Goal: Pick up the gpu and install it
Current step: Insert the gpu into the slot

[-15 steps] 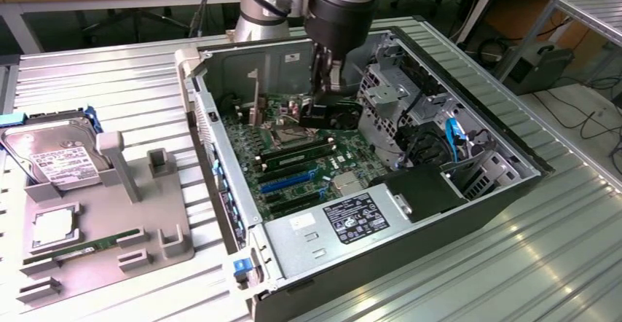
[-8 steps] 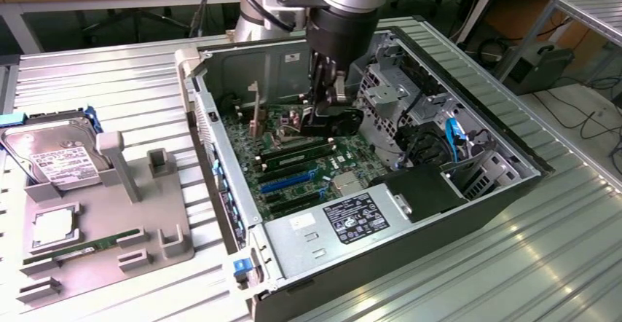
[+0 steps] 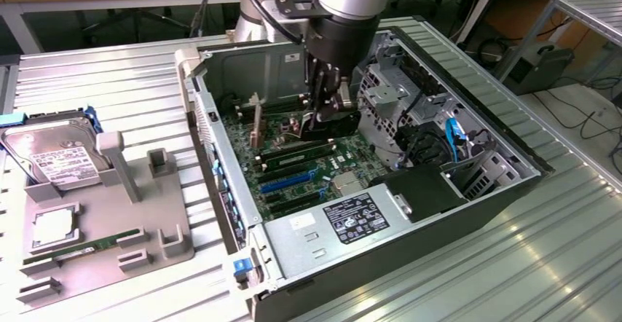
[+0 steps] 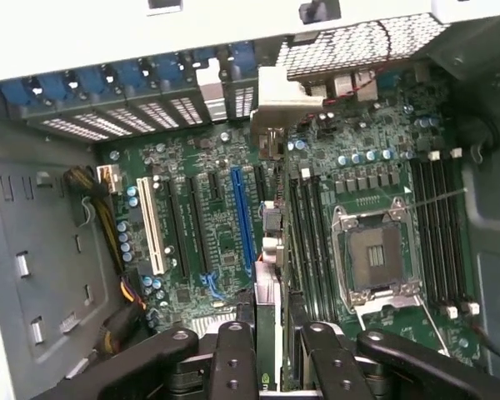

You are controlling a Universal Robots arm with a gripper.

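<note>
At the exterior view's left, a grey fixture [image 3: 97,264] lies on the ribbed metal table [image 3: 544,249]. It carries a silver hard drive [image 3: 54,154] with a white label, a square processor chip [image 3: 54,227] and a narrow green memory stick [image 3: 73,253]. Just beside the fixture stands the open computer case [image 3: 209,118], with its green motherboard [image 3: 291,183] exposed. The arm reaches down into the middle of the case, and the gripper [image 3: 325,118] is low over the board with the gpu [image 3: 331,127] clamped between its fingers, the dark card hanging below them. In the wrist view the gripper [image 4: 271,337] grips the gpu [image 4: 267,292] edge-on, its jaws drawn in narrow on the thin card. The card runs alongside the blue expansion slot [image 4: 243,217], between that slot and the empty processor socket [image 4: 379,250]. Whether its lower edge touches a slot cannot be told. Toward the exterior view's right, a boxed power supply [image 3: 355,216] with a black label sits at the near end of the case, and blue cables [image 3: 452,136] lie beside the drive bays.
</note>
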